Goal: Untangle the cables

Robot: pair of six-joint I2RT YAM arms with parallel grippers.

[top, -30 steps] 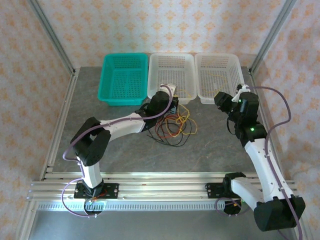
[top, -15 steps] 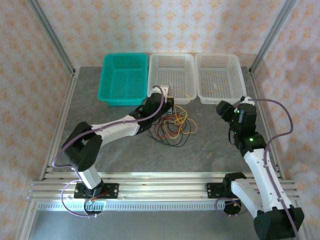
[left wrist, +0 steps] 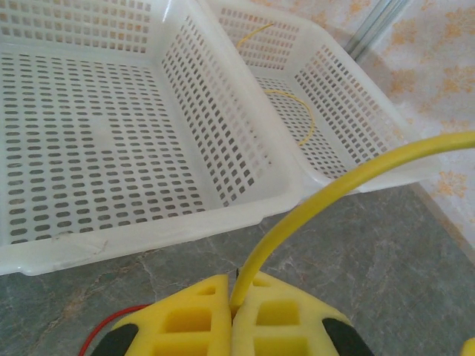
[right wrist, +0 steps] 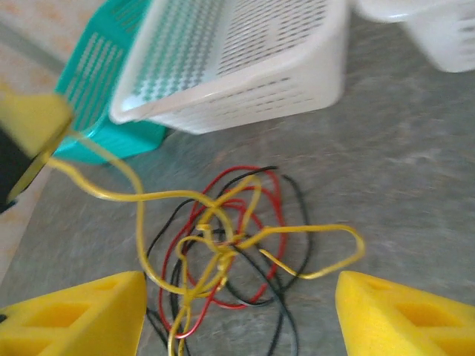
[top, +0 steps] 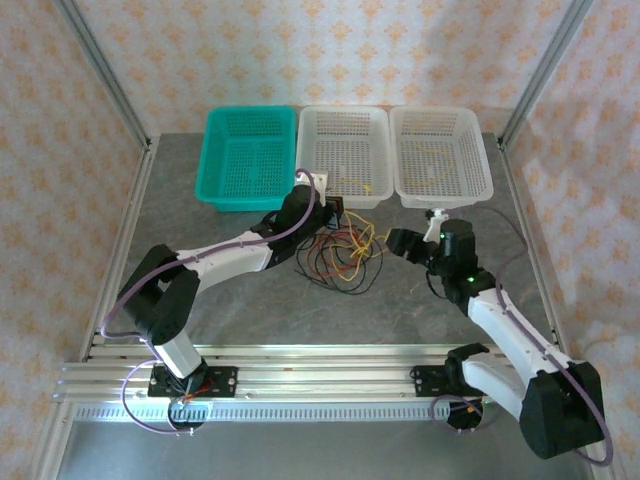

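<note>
Moved since a second ago: right arm has swung from beside the right basket inward and down toward the tangle, and its claw widened on the way. Left arm has drawn its wrist slightly left, its grip unchanged.

Bench: grey stone-pattern top. Three baskets stand along the far edge, with the cables in front of them.

Teal basket: far left; nothing seen in it.

Middle basket: white, perforated. Its floor looks bare in the left wrist view. A yellow streak by its front wall in the top view may be the held cable; cannot tell.

Right basket: white; one thin yellow strand lies in it.

Cables: yellow, red and black loops knotted together on the bench. They lie just in front of the middle basket, between the two claws.

Left claw: closed, pinching the yellow cable, which rises from the pads and arcs off right. In the right wrist view that cable runs from the claw down into the knot.

Right claw: jaws wide apart, holding nothing, well above the bench. The tangle lies straight ahead of it, toward the robot's left, with the knot roughly centred between the fingers. Judgement: the right arm is the free one and the nearer to the loose loops. A short advance should bring the red and black strands into reach, to be drawn away from the held yellow line.
</note>
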